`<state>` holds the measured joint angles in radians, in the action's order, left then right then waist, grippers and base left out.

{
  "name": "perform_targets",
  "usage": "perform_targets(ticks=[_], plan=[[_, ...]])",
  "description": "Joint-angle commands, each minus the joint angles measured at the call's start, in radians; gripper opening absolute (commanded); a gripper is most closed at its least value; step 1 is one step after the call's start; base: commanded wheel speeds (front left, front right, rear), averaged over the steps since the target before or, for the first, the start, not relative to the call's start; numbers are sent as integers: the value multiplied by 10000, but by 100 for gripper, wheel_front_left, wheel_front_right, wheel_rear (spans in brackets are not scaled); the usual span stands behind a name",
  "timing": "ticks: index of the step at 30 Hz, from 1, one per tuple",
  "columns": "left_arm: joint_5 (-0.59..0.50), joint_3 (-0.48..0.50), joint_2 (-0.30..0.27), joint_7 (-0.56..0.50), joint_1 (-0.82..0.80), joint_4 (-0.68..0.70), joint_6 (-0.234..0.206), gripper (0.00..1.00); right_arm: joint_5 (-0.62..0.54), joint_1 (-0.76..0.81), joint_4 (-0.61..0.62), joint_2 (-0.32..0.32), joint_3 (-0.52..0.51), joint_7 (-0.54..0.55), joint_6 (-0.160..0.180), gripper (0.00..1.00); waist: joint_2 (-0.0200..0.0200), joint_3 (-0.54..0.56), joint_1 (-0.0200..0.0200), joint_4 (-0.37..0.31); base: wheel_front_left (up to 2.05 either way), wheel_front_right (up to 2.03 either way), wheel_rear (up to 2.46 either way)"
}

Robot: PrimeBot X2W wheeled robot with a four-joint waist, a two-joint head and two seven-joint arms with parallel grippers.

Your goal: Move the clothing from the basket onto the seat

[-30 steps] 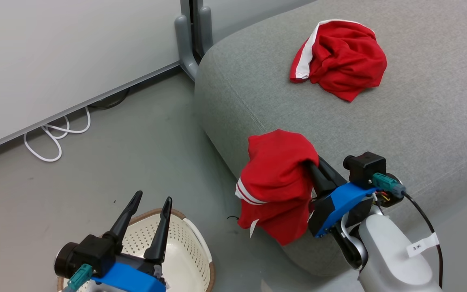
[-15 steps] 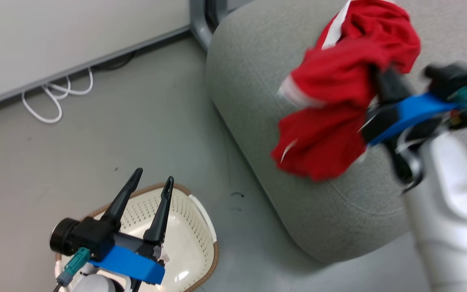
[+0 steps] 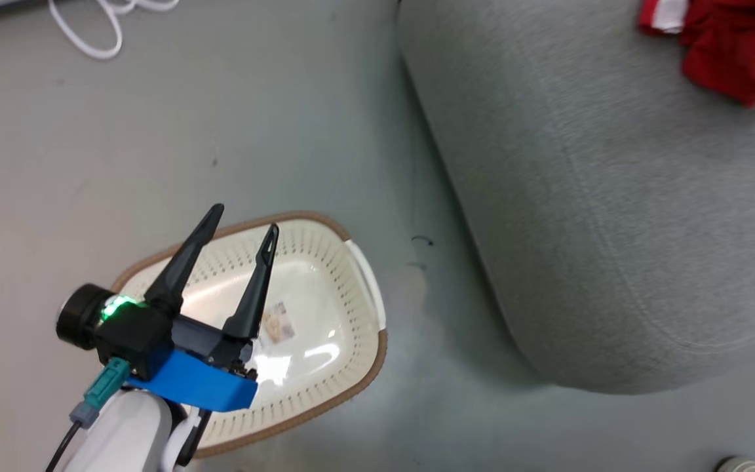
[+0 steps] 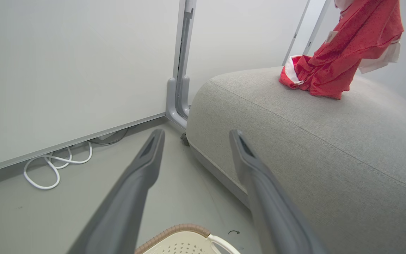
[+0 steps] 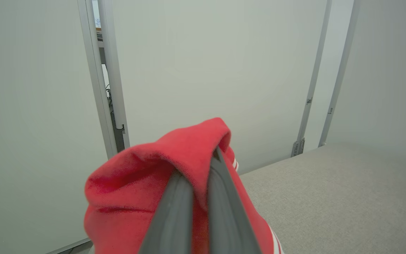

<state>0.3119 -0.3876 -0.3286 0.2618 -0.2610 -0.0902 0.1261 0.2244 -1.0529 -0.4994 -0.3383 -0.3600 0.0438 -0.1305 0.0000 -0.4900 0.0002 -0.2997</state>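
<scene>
The cream perforated basket with its brown rim stands on the floor at the lower left; its bare bottom carries a small sticker. My left gripper hovers open over it, nothing between its fingers. The grey seat rises to the right. One red garment with white trim lies crumpled on the seat's top. A second red garment hangs above the seat. My right gripper is shut on this red garment, with grey seat fabric below it.
A looped white cable lies on the grey floor along the white wall panels. A grey partition post stands at the seat's far corner. A small round grey object sits at the floor's lower right.
The head camera has tilted down toward the basket. My right gripper carried the red garment up and over the seat, leaving the head view. The left gripper stayed open over the basket.
</scene>
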Motion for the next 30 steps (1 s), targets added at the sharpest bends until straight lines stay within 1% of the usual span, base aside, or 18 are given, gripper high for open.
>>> perform_targets(ticks=[1, 6, 8, 11, 13, 14, 15, 17, 22, 30], plan=[[-96, 40, -60, 47, -266, 106, 72, 100, -97, -136, -104, -95, -175, 45, -5, 0, 0, -688, -2, 562, 0, 0, 0], [-247, -23, -130, 47, -654, 473, 73, 100, -95, -24, -694, -477, -954, -48, -5, 0, 0, -1422, -2, 1051, 0, 0, 0], [-312, 5, -136, 47, -759, 588, 57, 100, -85, 116, -1068, -551, -1263, -192, -5, 0, 0, -1601, -2, 1195, 0, 0, 0], [-353, 41, -95, 47, -883, 713, 44, 100, -361, 315, -1663, -623, -1702, -425, -5, 0, 0, -1770, -2, 1376, 0, 0, 0], [-371, 52, -63, 47, -901, 755, 44, 100, -479, 326, -2004, -554, -1878, -624, -5, 0, 0, -1822, -2, 1449, 0, 0, 0], [-377, 54, -39, 47, -905, 769, 44, 100, -584, 332, -2156, -565, -1913, -704, -5, 11, 0, -1835, -2, 1479, 0, 0, 0], [-379, 43, -19, 47, -914, 774, 44, 100, -660, 316, -2296, -575, -1943, -787, -5, 37, 0, -1837, -2, 1510, 0, 0, 0], [-360, 75, 33, 47, -935, 744, 44, 100, -784, 236, -2546, -579, -1988, -907, -5, 100, 0, -1814, -2, 1553, 0, 0, 0], [-304, 28, 148, 47, -883, 567, 44, 100, -1012, 56, -3061, -587, -1913, -979, -5, 100, 0, -1499, -2, 1578, 0, 0, 0], [-111, 13, 513, 47, -508, 185, 44, 100, -1187, 635, -3432, -521, -994, -847, -3, 100, 0, -320, -2, 1607, 0, 0, 0]])
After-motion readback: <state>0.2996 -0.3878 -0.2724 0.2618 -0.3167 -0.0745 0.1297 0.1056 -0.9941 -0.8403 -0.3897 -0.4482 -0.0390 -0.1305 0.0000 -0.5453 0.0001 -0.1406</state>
